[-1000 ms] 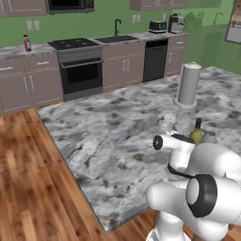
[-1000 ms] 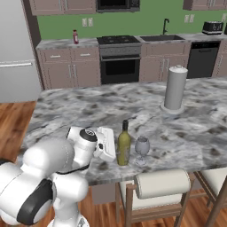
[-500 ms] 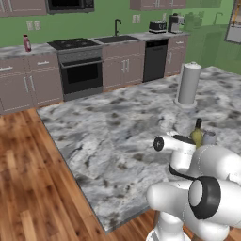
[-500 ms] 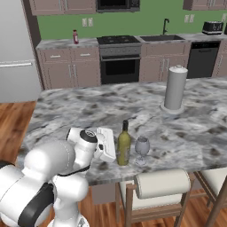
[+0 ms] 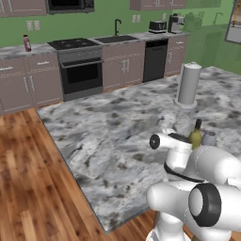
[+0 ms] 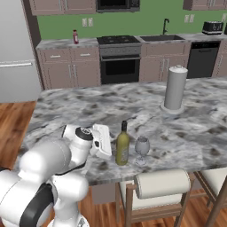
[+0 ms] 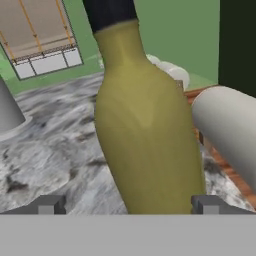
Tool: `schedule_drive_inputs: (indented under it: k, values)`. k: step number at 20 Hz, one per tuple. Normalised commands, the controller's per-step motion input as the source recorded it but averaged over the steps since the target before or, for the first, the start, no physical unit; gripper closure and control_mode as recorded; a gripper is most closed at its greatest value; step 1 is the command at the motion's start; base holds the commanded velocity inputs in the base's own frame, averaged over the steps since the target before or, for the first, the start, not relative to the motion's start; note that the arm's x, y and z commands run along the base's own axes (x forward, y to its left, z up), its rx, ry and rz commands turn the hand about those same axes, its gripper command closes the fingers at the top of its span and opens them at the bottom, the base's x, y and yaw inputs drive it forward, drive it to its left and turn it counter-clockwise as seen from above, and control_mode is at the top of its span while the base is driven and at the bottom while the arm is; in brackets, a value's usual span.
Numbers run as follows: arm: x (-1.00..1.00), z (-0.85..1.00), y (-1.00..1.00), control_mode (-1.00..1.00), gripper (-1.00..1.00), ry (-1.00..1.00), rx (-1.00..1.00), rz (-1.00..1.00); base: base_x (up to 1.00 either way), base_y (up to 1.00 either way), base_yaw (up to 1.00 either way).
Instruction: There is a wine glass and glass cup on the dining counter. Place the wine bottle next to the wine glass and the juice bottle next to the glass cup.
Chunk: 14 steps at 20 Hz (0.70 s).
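On the far wall counter at the left, the juice bottle (image 6: 75, 37) stands upright near the stove, well apart from the island; it is yet to be fetched.

On the dining counter (image 6: 88, 111) near its front edge, the gripper (image 6: 104, 141) sits just left of the wine bottle (image 6: 123, 146). Its jaws are spread wide: in the hand view the two fingertips (image 7: 49, 205) flank the olive body with a clear gap on the left only, so nothing is held. The bottle is upright on the stone, and the wine glass (image 6: 142, 147) stands just beside it on the right, close but apparently not touching.

This reads as the release after placing the wine bottle. To finish it well, the hand should back straight away along its own axis, toward the robot, keeping the jaws wide so neither finger drags the bottle's body. Any sideways swing risks nudging the bottle into the glass, which would tip easily on its stem. Only once the fingers are clear of the bottle should the arm lift and turn.

Further right, a tall grey cylinder (image 6: 174, 88) stands well clear.
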Motion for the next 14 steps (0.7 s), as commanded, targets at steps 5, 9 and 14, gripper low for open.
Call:
schedule_drive_inputs:
  k: [5,9,14]
  values:
    - [-0.05,-0.09,0.26,-1.00,-1.00,0.00,0.00,0.00,0.00,0.00,0.00]
    - [-0.10,-0.07,0.31,-1.00,-1.00,0.00,-0.01,0.00,0.00,0.00,0.00]
    - [-0.14,0.00,0.32,-1.00,-1.00,0.03,0.00,0.00,0.00,0.00,0.00]
